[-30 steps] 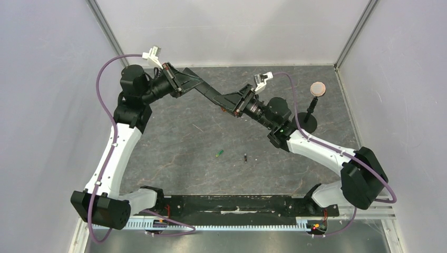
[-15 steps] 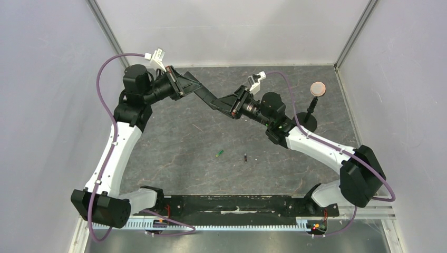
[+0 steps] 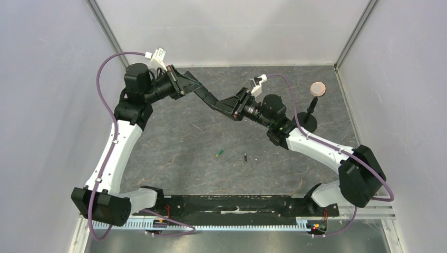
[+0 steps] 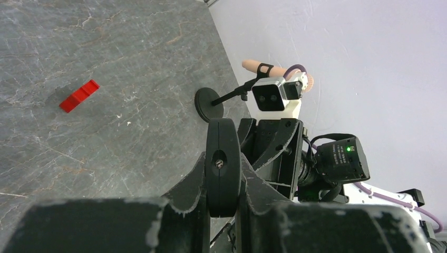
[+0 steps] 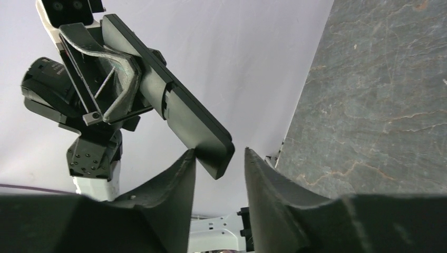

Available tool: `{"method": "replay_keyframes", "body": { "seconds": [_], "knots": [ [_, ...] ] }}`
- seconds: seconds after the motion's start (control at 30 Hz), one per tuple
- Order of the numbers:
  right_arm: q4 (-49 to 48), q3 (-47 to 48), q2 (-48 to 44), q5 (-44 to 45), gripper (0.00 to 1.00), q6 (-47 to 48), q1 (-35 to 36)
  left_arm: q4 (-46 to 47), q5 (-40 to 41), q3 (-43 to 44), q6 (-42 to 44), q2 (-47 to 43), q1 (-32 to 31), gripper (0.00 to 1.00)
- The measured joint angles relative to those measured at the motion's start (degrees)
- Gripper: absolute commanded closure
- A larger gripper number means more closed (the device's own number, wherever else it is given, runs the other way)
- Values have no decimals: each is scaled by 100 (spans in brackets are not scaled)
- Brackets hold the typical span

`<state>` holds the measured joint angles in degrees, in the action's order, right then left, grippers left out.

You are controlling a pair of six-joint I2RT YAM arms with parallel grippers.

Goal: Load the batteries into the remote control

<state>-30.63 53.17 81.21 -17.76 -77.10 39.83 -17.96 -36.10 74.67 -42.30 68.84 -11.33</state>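
Note:
The remote control (image 3: 206, 96), a slim black bar, hangs in the air over the back of the table. My left gripper (image 3: 184, 84) is shut on its left end; in the left wrist view the remote (image 4: 223, 174) stands edge-on between the fingers (image 4: 190, 182). My right gripper (image 3: 227, 105) is open around the remote's other end (image 5: 179, 113); that end touches the left finger (image 5: 179, 174) and stands apart from the right finger. The green battery (image 3: 219, 153) and the dark battery (image 3: 246, 157) lie on the table between the arms.
A black round-based stand (image 3: 309, 122) with a tan disc (image 3: 317, 88) stands at the back right, also in the left wrist view (image 4: 210, 103). A small red box (image 4: 79, 96) lies on the table. Grey walls enclose the table.
My right gripper has moved down and closed in on the remote's free end. My left gripper has tilted the remote slightly. The batteries have not moved.

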Motion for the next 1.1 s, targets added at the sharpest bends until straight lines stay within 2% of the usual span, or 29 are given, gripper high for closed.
{"method": "replay_keyframes", "body": {
  "seconds": [0.1,0.27,0.53,0.87,1.1],
  "knots": [
    [-48,2,13,-22,72,-26,2,-2,-2,0,48,11,0,98],
    [0,33,39,-70,75,-66,-9,-15,33,0,284,20,0,98],
    [466,306,39,-186,100,46,-37,-144,321,-28,852,17,15,98],
    [369,216,-114,-59,100,323,-166,44,560,-662,1187,-85,24,98],
    [1167,273,-1115,979,100,1650,-251,55,876,-1447,1615,-245,9,98]
  ]
}}
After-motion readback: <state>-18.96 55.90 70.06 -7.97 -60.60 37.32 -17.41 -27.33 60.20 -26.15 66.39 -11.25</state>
